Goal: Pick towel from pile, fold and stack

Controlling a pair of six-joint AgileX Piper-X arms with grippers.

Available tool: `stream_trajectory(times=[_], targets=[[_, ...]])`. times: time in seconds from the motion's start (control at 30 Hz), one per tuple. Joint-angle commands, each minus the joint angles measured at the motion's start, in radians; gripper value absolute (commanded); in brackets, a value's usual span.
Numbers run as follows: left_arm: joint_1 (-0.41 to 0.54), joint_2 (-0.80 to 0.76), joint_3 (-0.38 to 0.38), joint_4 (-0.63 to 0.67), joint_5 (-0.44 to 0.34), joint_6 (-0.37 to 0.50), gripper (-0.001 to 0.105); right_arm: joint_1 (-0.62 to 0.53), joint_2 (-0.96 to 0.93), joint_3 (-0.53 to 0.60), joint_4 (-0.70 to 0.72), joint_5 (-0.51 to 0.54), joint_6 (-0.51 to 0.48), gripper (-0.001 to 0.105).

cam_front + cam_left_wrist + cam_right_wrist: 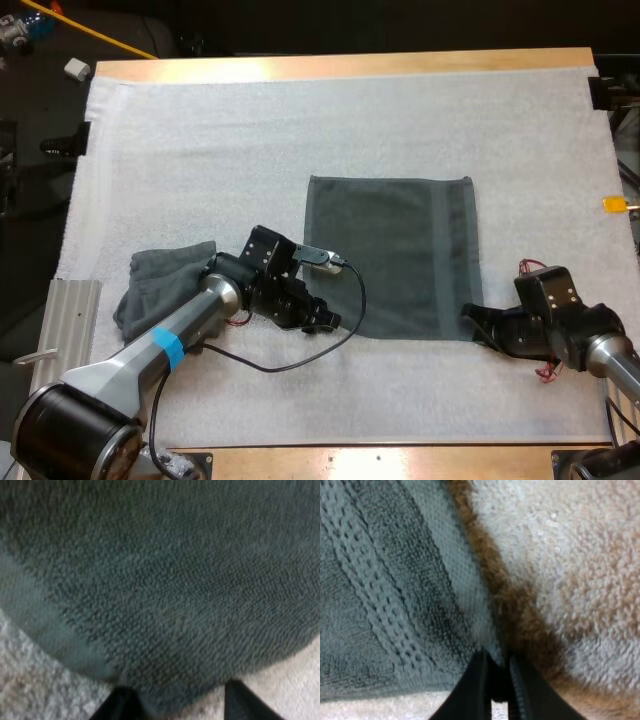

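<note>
Fold starting: right tool [468, 314] pinches the near right corner of the towel [400, 250], left tool [330, 320] sits at the near left, grip unclear; next, lift both.

Flat towel [395, 255] on white mat [250, 120]; crumpled towel [160, 280] to its left

A robot lab is shown: a left arm [170, 345] and a right arm [610, 355] are set at a table [350, 65] covered by a white mat [300, 120].
</note>
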Motion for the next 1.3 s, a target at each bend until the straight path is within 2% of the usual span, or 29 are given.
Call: stream_trajectory(times=[0.0, 0.1, 0.27, 0.33, 0.57, 0.73, 0.8, 0.87, 0.93, 1.1, 1.2, 1.27], targets=[[-0.003, 0.009, 0.0, -0.013, 0.011, -0.008, 0.038, 0.001, -0.004, -0.001, 0.012, -0.002, -0.01, 0.0], [-0.003, 0.012, 0.001, -0.011, 0.014, -0.01, 0.031, 0.001, -0.006, -0.001, 0.013, 0.0, -0.008, 0.0], [-0.003, 0.011, 0.001, -0.001, 0.008, -0.012, 0.007, 0.001, -0.006, 0.001, 0.013, -0.007, -0.011, 0.0], [-0.003, 0.008, 0.001, 0.006, 0.005, -0.012, 0.001, 0.002, -0.005, 0.0, 0.011, -0.017, -0.015, 0.0], [-0.004, -0.06, 0.002, 0.073, -0.001, 0.02, 0.0, 0.003, -0.027, -0.001, 0.018, -0.074, -0.041, 0.0], [-0.001, -0.165, 0.002, 0.17, 0.007, 0.058, 0.0, 0.004, -0.119, -0.002, 0.079, -0.08, -0.055, 0.0], [-0.004, -0.148, -0.001, 0.152, 0.002, 0.051, 0.0, 0.002, -0.106, 0.0, 0.065, -0.063, -0.049, 0.0], [-0.015, -0.212, 0.001, 0.216, 0.016, 0.06, 0.0, 0.0, -0.173, -0.002, 0.115, -0.069, -0.053, 0.0], [-0.037, -0.252, 0.002, 0.26, 0.023, 0.064, 0.0, 0.002, -0.226, -0.001, 0.165, -0.076, -0.057, 0.0], [-0.186, -0.361, 0.005, 0.384, 0.03, 0.051, 0.0, 0.03, -0.404, 0.0, 0.353, -0.115, -0.068, 0.0], [-0.209, -0.388, 0.006, 0.368, 0.043, 0.037, 0.0, 0.092, -0.457, -0.002, 0.357, -0.111, -0.001, 0.0], [-0.154, -0.365, 0.008, 0.268, 0.093, -0.005, 0.0, 0.103, -0.436, -0.002, 0.227, -0.094, 0.101, 0.0]])
